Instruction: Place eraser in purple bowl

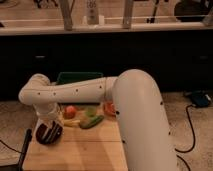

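Jaws [48, 128] directly above purple bowl [49, 134]

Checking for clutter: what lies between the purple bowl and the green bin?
In the camera view, the gripper over the purple bowl, then a red fruit before the green bin.

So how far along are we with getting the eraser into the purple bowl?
Reaching looks done: the claw is down at the purple bowl on the wooden table. In hand is the drop itself. The eraser can't be made out, so release into the bowl and pulling the arm away remain unconfirmed.
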